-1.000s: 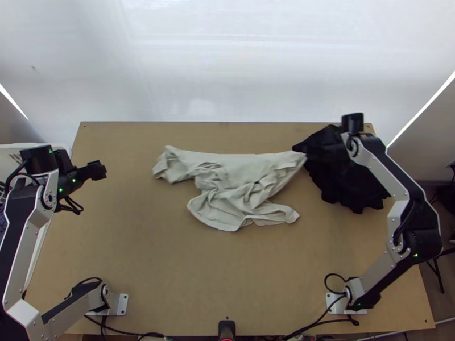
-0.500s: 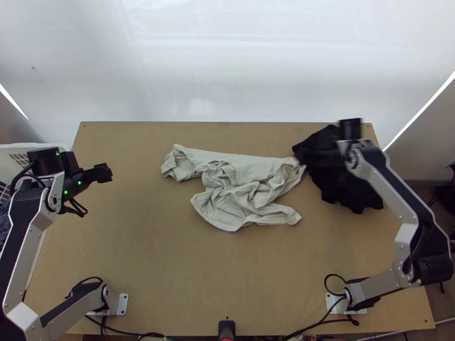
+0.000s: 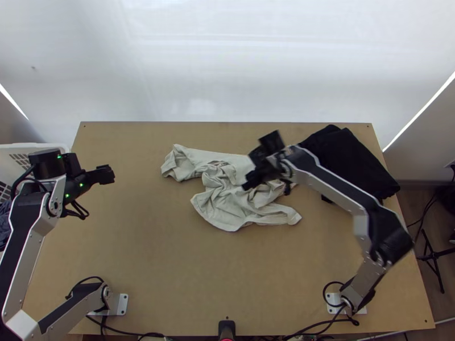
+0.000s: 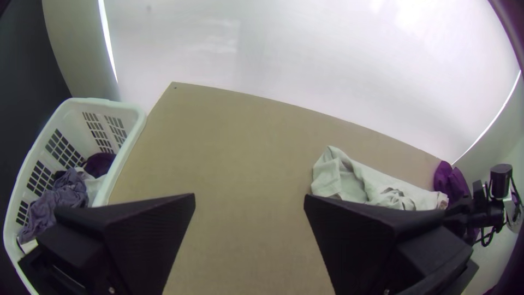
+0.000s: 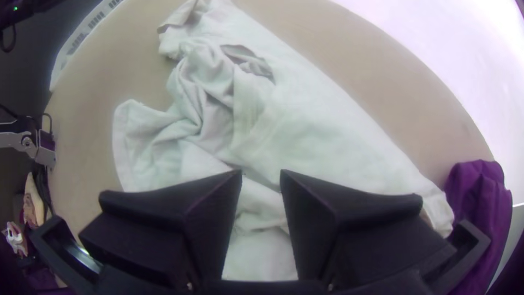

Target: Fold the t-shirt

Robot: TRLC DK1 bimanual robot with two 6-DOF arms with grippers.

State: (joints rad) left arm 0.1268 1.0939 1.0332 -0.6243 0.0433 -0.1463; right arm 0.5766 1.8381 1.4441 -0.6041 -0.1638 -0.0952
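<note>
Top view steeply down from high, wrist views nearer, pale cloth (image 3: pixel 224 209) in all

In the top view, the blurry right gripper (image 3: pixel 249 182) hides some of the shirt (image 3: pixel 227 209). The basket (image 3: pixel 18 147) gets cut off.

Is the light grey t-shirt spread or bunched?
Bunched: the light grey t-shirt lies on the table in overlapping wrinkles, its far edge fairly straight.

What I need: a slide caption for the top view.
Pale t-shirt lying rumpled on the wooden table, right claw above it, dark cloth near the far right corner.
</note>
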